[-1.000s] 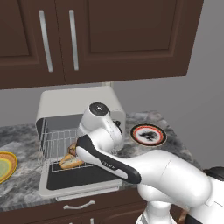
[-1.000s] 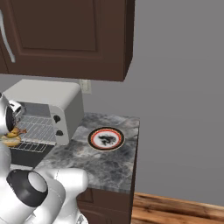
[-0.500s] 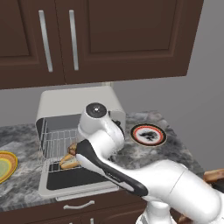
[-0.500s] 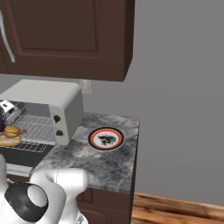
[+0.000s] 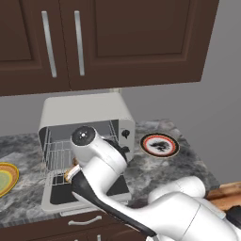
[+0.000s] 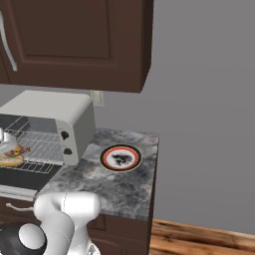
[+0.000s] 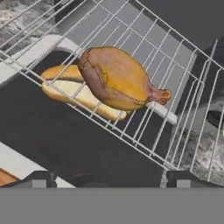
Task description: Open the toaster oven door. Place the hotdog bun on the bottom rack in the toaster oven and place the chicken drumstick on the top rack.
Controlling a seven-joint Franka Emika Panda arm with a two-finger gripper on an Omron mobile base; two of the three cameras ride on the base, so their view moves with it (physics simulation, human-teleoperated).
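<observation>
Grey marbled counter [image 6: 119, 187] w/ dark wood cabinets [image 5: 117, 42] above; red-rimmed plate [image 6: 120, 157] just right of the toaster oven [image 5: 89, 110]. Toaster oven door [image 5: 54, 200] lies flat, open. White arm bends across the oven front, gripper [image 7: 109, 177] spread wide, holding nothing, aimed at the rack. Chicken drumstick [image 7: 116, 78], brown-orange, narrow end to the right in hand view, sits on rack [image 7: 144, 113]. Hotdog bun [image 7: 72, 92], tan w/ pale split, lies beneath on same rack [image 6: 35, 167].
</observation>
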